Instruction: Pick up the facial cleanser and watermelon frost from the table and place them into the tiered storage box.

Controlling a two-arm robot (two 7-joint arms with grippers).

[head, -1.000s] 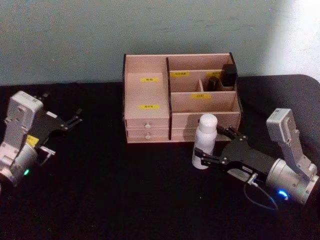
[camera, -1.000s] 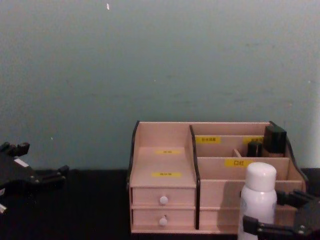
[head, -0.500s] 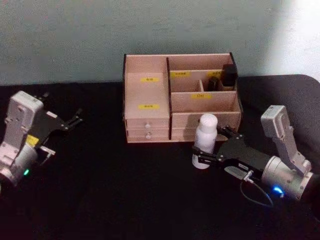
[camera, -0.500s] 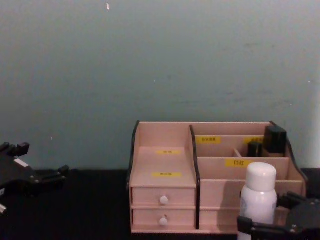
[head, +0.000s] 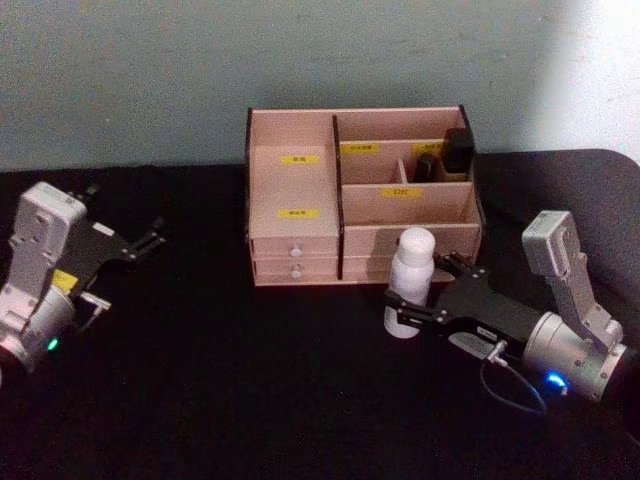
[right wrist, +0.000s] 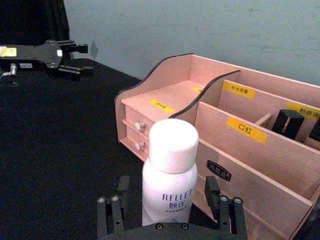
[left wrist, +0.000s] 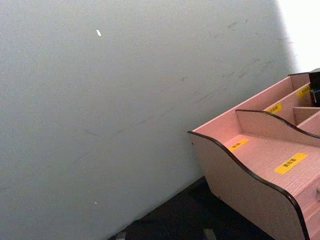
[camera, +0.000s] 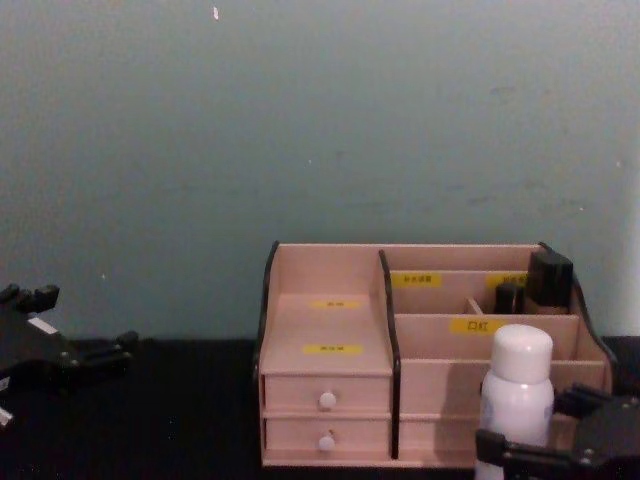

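The facial cleanser (head: 408, 280), a white bottle with a white cap, stands upright on the black table just in front of the tiered storage box (head: 295, 185). My right gripper (head: 418, 291) is open and straddles the bottle low down. One finger sits on each side, with gaps visible in the right wrist view around the bottle (right wrist: 170, 170) and gripper (right wrist: 167, 200). The chest view shows the bottle (camera: 515, 395) before the box (camera: 320, 280), with the right gripper (camera: 530, 420) around it. My left gripper (head: 152, 234) rests open at the far left. The watermelon frost is out of view.
Two dark containers (head: 458, 150) (head: 428, 165) stand in the box's back right compartment. The box (right wrist: 165, 95) has two white-knobbed drawers (head: 295, 262) facing me. A wall rises right behind the box. The left gripper (right wrist: 82, 60) is far from the bottle.
My right gripper has slid slightly forward around the bottle, and its wrist has drawn in a little. The bottle and the left arm have stayed put.
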